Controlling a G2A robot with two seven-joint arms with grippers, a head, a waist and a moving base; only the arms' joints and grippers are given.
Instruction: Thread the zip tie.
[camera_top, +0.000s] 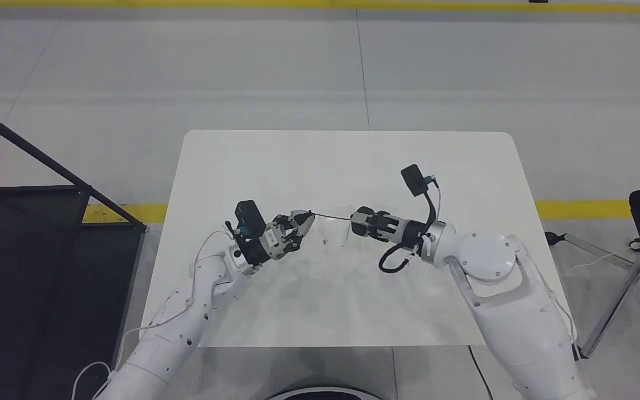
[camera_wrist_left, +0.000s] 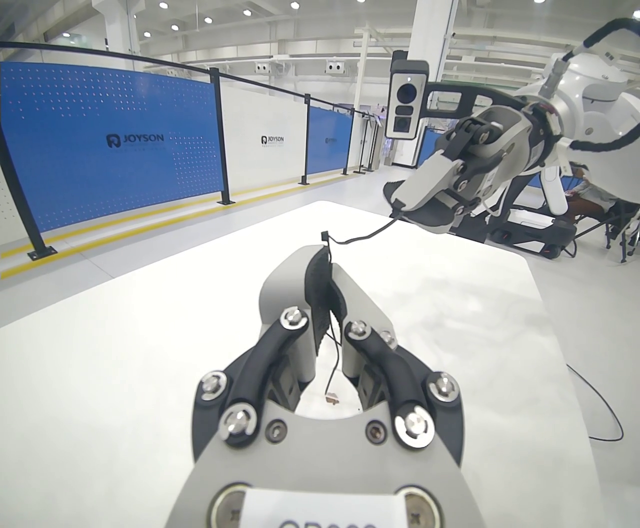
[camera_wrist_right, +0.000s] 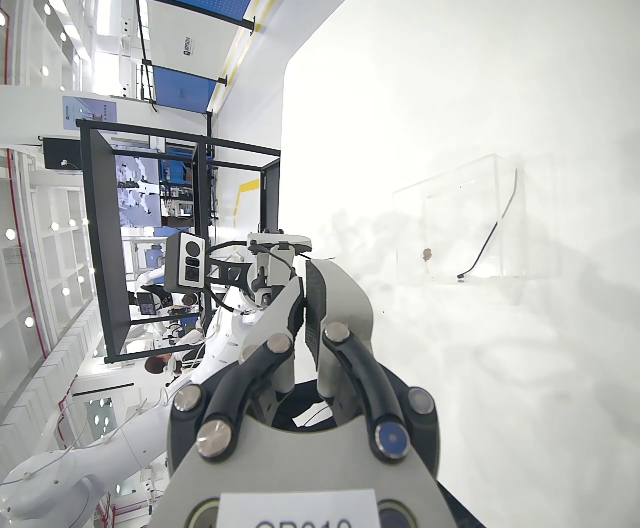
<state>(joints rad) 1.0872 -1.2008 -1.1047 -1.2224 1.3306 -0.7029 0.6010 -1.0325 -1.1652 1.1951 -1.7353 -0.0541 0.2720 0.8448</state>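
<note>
Both arms are over the middle of the white desk (camera_top: 450, 180), tools facing each other, near but apart. Left tool (camera_wrist_left: 325, 260) is clamped shut on the black zip tie (camera_wrist_left: 357, 238). The strap is pinched between the pads, and the small square head pokes out just past the fingertips. From the head the strap arcs across the gap to the right tool (camera_wrist_left: 400, 210). That one is closed too, nipping the far end right at its fingertips. So the tie is in the air, bridged between the 2 tools and not touching the desk. From the top view it reads as 1 thin dark line between them. Can't tell whether the tip is through the head, too small to see. 1 clear box (camera_wrist_right: 440, 220) stands on the desk near the tools, walls upright. Inside it a second black tie (camera_wrist_right: 492, 232) leans tilted against a wall, 1 end down on the floor of the box. A small brown bit (camera_wrist_right: 426, 255) shows through the box wall. Can't tell if it sits inside the box or behind it.
</note>
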